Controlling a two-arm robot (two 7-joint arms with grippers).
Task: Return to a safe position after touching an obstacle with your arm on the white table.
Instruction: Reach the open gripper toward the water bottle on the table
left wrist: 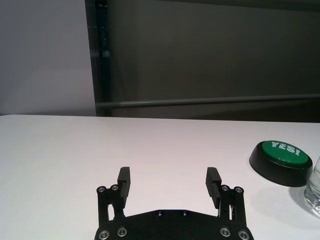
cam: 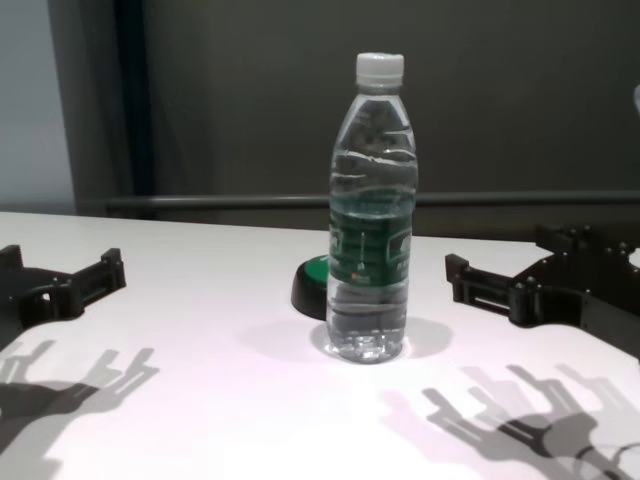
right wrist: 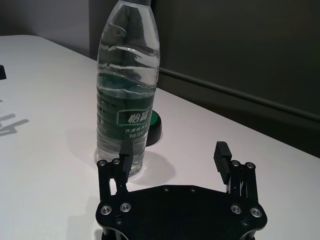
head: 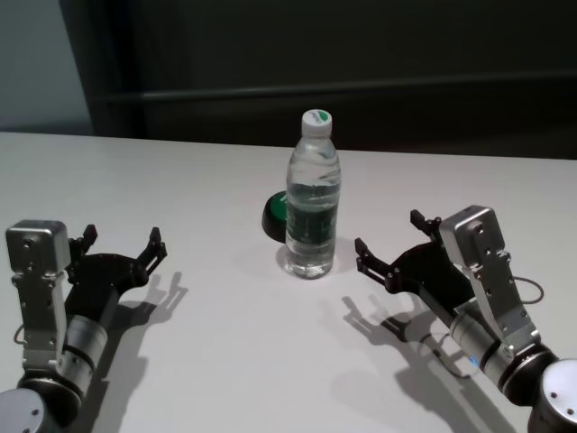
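The obstacle, a tall clear water bottle [head: 312, 203] with a white cap and a dark green label, stands upright mid-table on the white table [head: 180, 180]. It also shows in the chest view [cam: 371, 210] and the right wrist view [right wrist: 127, 90]. My right gripper [head: 389, 233] is open and empty, low over the table to the right of the bottle and apart from it; the right wrist view shows its own gripper [right wrist: 174, 150]. My left gripper [head: 123, 238] is open and empty at the left, well clear of the bottle, as its wrist view [left wrist: 168, 175] shows.
A low black puck with a green top [head: 273, 214] sits just behind and to the left of the bottle; the left wrist view shows the puck [left wrist: 282, 160] marked "YES!". A dark wall with a rail runs behind the table's far edge.
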